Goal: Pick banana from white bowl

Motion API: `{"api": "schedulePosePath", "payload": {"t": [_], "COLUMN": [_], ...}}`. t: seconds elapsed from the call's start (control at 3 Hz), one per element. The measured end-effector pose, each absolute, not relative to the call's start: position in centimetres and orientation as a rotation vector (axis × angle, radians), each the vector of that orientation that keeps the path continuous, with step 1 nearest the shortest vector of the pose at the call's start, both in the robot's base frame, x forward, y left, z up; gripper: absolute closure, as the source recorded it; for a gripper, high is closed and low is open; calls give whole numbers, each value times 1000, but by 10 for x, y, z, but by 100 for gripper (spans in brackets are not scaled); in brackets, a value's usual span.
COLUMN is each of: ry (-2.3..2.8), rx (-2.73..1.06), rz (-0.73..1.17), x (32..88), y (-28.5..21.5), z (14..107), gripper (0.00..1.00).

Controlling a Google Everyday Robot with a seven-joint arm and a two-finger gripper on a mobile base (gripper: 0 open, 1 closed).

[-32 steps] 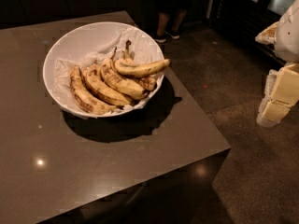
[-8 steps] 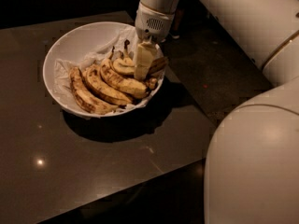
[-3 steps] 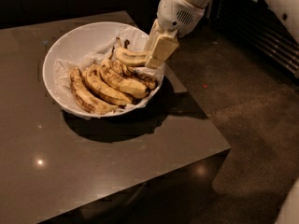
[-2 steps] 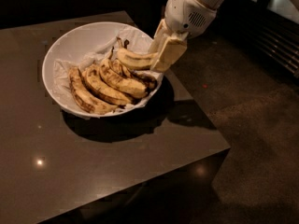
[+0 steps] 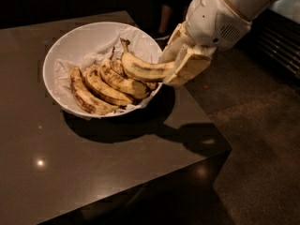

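Note:
The white bowl lined with crumpled white paper sits on the dark table. Several brown-spotted bananas lie in it. My gripper comes in from the upper right, at the bowl's right rim, and is shut on the right end of the cleaner yellow banana. That banana is lifted a little above the others, its dark stem pointing up and left over the bowl.
The dark brown table has its right edge and front right corner close to the bowl. A dark floor lies to the right. My white arm fills the upper right.
My gripper has risen and drawn right and back with the yellow banana in its hold. The banana has come up off the pile. The other bananas have not moved.

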State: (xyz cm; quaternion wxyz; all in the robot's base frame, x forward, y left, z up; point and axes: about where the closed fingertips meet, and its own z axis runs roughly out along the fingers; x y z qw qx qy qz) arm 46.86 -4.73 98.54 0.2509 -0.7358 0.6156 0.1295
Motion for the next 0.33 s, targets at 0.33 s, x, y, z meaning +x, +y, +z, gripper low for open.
{"api": "schedulePosePath", "payload": {"t": [0.33], "ry": [1673], "rx": [-1974], "rz": [332], "x": [440], "y": [-55], "z": [987], "gripper": [100]}}
